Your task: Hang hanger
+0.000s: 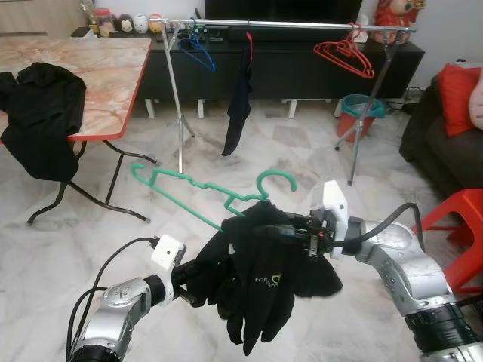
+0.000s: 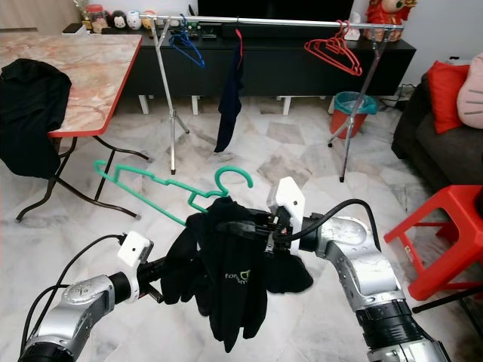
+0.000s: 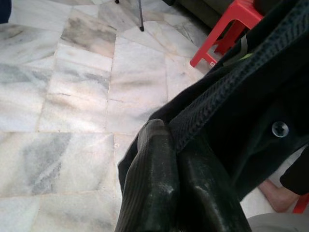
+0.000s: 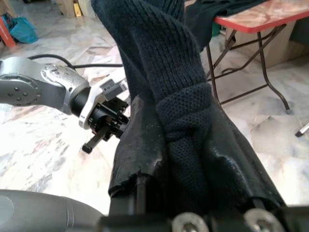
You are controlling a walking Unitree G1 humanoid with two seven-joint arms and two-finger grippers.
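A green plastic hanger [image 1: 181, 188] floats at waist height in front of me, its hook [image 1: 275, 179] turned up. A black garment [image 1: 264, 290] with a small green logo is draped over its right end and hangs down. My right gripper [image 1: 264, 226] is shut on the cloth beside the hanger's neck; dark knit is bunched between its fingers [image 4: 145, 140]. My left gripper [image 3: 169, 133], lower left, is shut on the garment's edge. The clothes rail [image 1: 287, 23] stands across the room.
The rail holds a blue hanger [image 1: 198, 51], a dark garment [image 1: 240, 98] and red hangers [image 1: 343, 54]. A folding table [image 1: 98, 83] with black clothing [image 1: 41, 113] stands at my left. A red stool [image 1: 460, 222], sofa [image 1: 445, 128] and teal bin [image 1: 361, 113] are right.
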